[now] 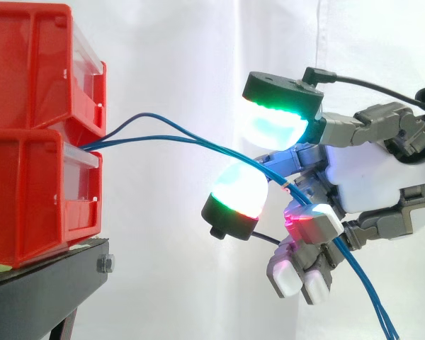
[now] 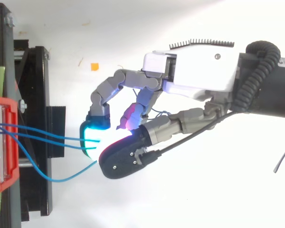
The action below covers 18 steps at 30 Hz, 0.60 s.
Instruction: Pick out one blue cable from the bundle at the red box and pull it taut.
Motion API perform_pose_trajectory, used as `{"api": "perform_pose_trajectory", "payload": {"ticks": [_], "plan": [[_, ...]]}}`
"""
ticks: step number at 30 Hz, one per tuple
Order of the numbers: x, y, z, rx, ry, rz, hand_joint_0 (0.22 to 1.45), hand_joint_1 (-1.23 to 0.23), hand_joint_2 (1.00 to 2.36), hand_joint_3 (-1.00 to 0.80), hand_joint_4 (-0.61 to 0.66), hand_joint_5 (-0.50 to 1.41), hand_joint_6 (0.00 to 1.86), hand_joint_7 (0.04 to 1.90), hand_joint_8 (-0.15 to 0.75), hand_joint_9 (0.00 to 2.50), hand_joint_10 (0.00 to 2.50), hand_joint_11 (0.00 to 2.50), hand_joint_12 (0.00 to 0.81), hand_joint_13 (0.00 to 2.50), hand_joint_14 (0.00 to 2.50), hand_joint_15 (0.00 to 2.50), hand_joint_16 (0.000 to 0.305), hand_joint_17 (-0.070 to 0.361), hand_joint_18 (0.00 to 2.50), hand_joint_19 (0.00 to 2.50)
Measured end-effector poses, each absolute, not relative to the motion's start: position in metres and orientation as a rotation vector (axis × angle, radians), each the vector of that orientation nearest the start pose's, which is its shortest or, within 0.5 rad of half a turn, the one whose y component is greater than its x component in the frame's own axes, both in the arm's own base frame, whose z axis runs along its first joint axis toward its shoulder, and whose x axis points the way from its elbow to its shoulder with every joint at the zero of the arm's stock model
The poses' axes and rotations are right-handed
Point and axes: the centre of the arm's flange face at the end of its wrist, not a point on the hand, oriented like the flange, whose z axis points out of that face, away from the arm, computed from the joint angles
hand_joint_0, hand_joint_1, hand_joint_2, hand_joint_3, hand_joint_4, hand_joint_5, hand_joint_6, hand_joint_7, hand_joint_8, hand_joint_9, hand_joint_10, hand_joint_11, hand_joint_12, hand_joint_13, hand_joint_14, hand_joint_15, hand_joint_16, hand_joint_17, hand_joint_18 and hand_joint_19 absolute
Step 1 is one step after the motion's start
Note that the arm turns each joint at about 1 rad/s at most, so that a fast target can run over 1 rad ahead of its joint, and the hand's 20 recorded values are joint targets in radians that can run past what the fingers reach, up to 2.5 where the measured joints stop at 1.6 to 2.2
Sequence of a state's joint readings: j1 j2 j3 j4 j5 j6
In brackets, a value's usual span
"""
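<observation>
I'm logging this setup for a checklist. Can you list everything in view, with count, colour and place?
bins: two, red, stacked on the stand at the left.
stand: one, black, under the bins.
cables: at least three, blue, running from the bins into the hand and hanging below it.
curtain: one, white, behind everything.
scrap: one, orange, on the white surface, seen from above.
hand: one, white and grey, right of the bins, fingers curled round the cables; pads glow green, cyan and red.

- Two stacked bins [image 1: 35, 184] sit on the stand [image 1: 49, 290], at the side view's left.
- The cables [image 1: 223, 149] run from between them rightward into the hand [image 1: 372, 173], then hang below it.
</observation>
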<state>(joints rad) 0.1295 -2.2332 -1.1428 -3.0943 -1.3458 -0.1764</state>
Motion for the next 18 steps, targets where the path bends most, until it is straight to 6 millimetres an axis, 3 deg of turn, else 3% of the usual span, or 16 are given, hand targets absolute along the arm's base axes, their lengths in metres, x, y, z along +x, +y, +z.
{"api": "perform_pose_trajectory", "payload": {"ticks": [18], "plan": [[0.7338, -0.0607, 0.2903, 1.224, 1.380, 0.900, 0.68, -0.83, 1.01, -0.35, 0.01, -0.12, 0.91, 1.02, 0.303, 1.26, 0.02, 0.85, 0.358, 0.98, 0.02, 0.42, 0.046, 0.104, 0.94, 0.48]]}}
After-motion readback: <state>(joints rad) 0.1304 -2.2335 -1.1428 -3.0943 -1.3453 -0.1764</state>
